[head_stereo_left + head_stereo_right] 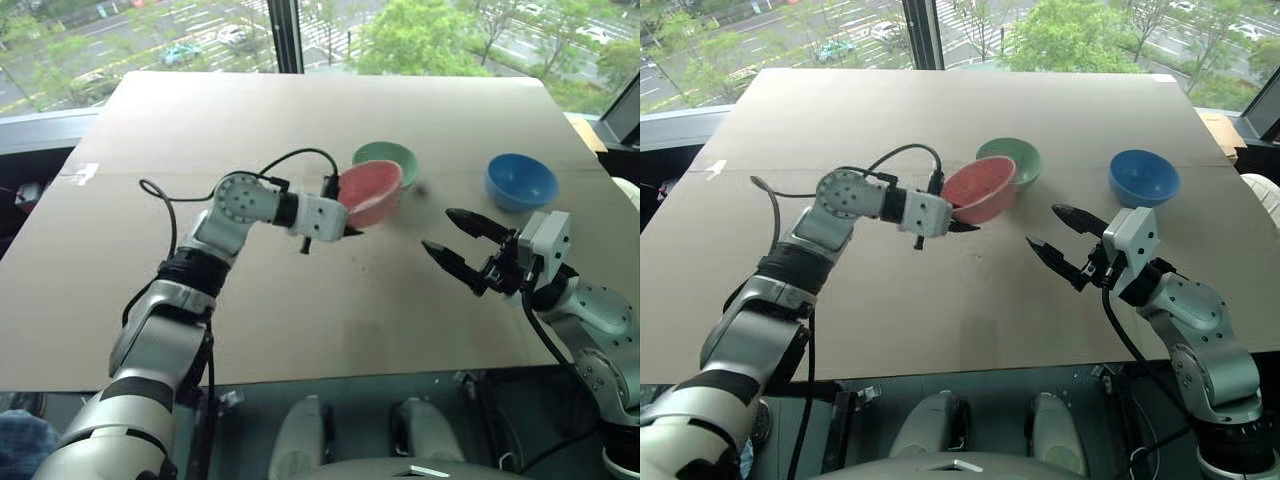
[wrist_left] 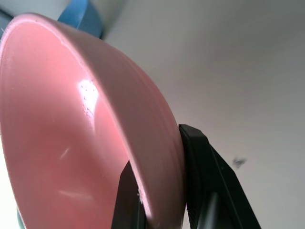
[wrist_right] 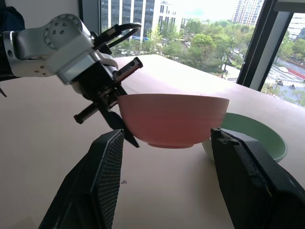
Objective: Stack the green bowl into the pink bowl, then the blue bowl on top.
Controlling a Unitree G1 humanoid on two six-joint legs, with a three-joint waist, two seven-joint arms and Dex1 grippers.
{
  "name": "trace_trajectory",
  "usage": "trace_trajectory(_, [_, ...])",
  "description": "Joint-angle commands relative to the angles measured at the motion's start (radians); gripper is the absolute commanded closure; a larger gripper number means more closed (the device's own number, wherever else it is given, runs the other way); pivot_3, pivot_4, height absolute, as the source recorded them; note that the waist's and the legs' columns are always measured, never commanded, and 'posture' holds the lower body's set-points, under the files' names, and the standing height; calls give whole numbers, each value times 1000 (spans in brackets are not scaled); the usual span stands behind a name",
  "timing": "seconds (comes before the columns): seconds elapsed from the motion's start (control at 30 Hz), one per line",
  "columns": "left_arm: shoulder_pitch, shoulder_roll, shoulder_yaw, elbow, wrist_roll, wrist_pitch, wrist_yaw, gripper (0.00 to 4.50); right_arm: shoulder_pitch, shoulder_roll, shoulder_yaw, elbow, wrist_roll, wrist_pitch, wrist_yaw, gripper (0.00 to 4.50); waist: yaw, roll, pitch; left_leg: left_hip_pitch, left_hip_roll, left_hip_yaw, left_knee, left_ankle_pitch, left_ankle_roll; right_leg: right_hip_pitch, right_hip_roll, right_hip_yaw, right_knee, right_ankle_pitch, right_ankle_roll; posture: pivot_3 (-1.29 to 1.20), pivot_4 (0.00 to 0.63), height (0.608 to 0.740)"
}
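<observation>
My left gripper (image 1: 349, 220) is shut on the rim of the pink bowl (image 1: 370, 192), one finger (image 2: 209, 181) outside the wall and one inside. The bowl hangs tilted just above the table. In the right wrist view the pink bowl (image 3: 174, 119) is clear of the surface. Right behind it, the green bowl (image 1: 386, 156) sits upright on the table, partly hidden by the pink one. The blue bowl (image 1: 521, 181) stands alone at the far right. My right gripper (image 1: 436, 229) is open and empty, held above the table to the right of the pink bowl and nearer than the blue one.
The brown table (image 1: 250, 300) is bare to the left and in front of the bowls. Its front edge runs just below my arms. A window with a dark post (image 1: 286, 35) lies beyond the far edge.
</observation>
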Motion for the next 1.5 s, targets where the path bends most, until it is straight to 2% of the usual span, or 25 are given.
trace_trajectory(0.03, [40, 46, -17, -184, -48, 48, -70, 4443, -8, 13, 0, -25, -7, -31, -9, 1437, 1, 0, 0, 1, 1, 0, 0, 0, 0, 0, 1, 0, 0, 0, 0, 0, 150, 738])
trace_trajectory(0.2, [60, 73, -29, -215, -9, 63, -91, 4443, -4, 20, 0, -25, -18, -35, -14, 1437, 15, 0, 0, 1, 2, -1, 4, 1, -1, 2, 3, 1, 1, 0, 0, 0, 150, 738])
trace_trajectory(0.23, [59, 74, -28, -209, -3, 57, -86, 3943, -2, 20, -2, -25, -18, -36, -13, 1437, 15, 0, 0, 1, 2, -1, 4, 0, -1, 2, 3, 2, 1, 0, 0, 0, 150, 738])
trace_trajectory(0.33, [40, 69, -30, -159, 52, -10, -51, 3153, 0, 18, -6, -20, -22, -41, -12, 1437, 14, 0, 0, 0, 2, 0, 4, 0, 0, 1, 3, 3, 0, 0, 0, 0, 150, 738])
trace_trajectory(0.43, [27, 68, -33, -111, 88, -59, -32, 1947, -1, 19, -4, -18, -25, -43, -13, 1437, 14, 0, 0, 0, 1, 0, 2, 0, 1, 1, 3, 3, 0, 0, 0, 0, 150, 738])
trace_trajectory(0.57, [19, 65, -29, -75, 106, -98, -8, 629, 2, 19, -2, -20, -27, -43, -13, 1437, 14, 0, 0, 0, 2, 0, 2, 0, 1, 0, 3, 3, 0, 0, 0, 0, 150, 738])
trace_trajectory(0.6, [18, 61, -23, -70, 103, -103, 4, 86, 3, 18, -3, -19, -27, -43, -12, 1437, 14, 0, 0, 0, 2, 0, 2, 0, 1, 0, 3, 3, 0, 0, 0, 0, 150, 738])
trace_trajectory(0.67, [18, 55, -12, -65, 98, -105, 23, 26, 4, 17, -4, -18, -27, -44, -9, 1437, 14, 0, 0, 0, 2, 0, 3, 0, 1, 1, 3, 3, 0, 0, 0, 0, 150, 738])
trace_trajectory(0.7, [26, 41, 10, -80, 68, -51, 41, 26, 4, 15, -5, -18, -27, -43, -8, 1437, 14, 0, 0, 0, 2, 0, 3, 0, 1, 1, 3, 3, 0, 0, 0, 0, 150, 738])
trace_trajectory(0.83, [63, 2, 124, -208, -103, 323, 113, 26, 5, 6, -6, -18, -23, -33, -1, 1437, 12, 0, 0, 0, 3, 0, 3, 0, 1, 0, 3, 3, 1, 0, 0, 0, 150, 738])
trace_trajectory(0.97, [161, 37, 224, -377, -267, 635, 149, 26, -18, -3, -3, 0, -19, -17, 4, 1437, 1, 1, 0, 0, 4, 0, 2, 0, 1, 0, 3, 3, 0, 0, 0, 0, 150, 738])
trace_trajectory(1.1, [280, 109, 315, -541, -386, 829, 165, 26, -67, -30, 3, 38, -16, 15, 22, 1437, -2, 1, 0, 1, 5, 0, 2, 0, 0, 0, 3, 3, 1, 0, 0, 0, 150, 738])
trace_trajectory(1.3, [474, 244, 411, -722, -467, 958, 163, 26, -163, -44, 24, 138, -13, -6, 94, 1437, 2, 1, 0, 2, 5, 0, 2, 0, 0, 0, 2, 4, 1, 0, 0, 0, 150, 738])
trace_trajectory(1.4, [525, 253, 479, -773, -533, 1019, 207, 26, -201, -39, 38, 173, -19, -13, 121, 1437, 13, 1, 0, 2, 4, 0, 2, 0, 0, 0, 2, 4, 0, 0, 0, 0, 150, 738])
trace_trajectory(1.5, [580, 252, 530, -798, -534, 1034, 267, 26, -226, -33, 52, 204, -29, -26, 140, 1437, 14, 1, 0, 1, 4, -1, 2, 0, 0, 1, 1, 3, 0, 0, 0, 0, 150, 738])
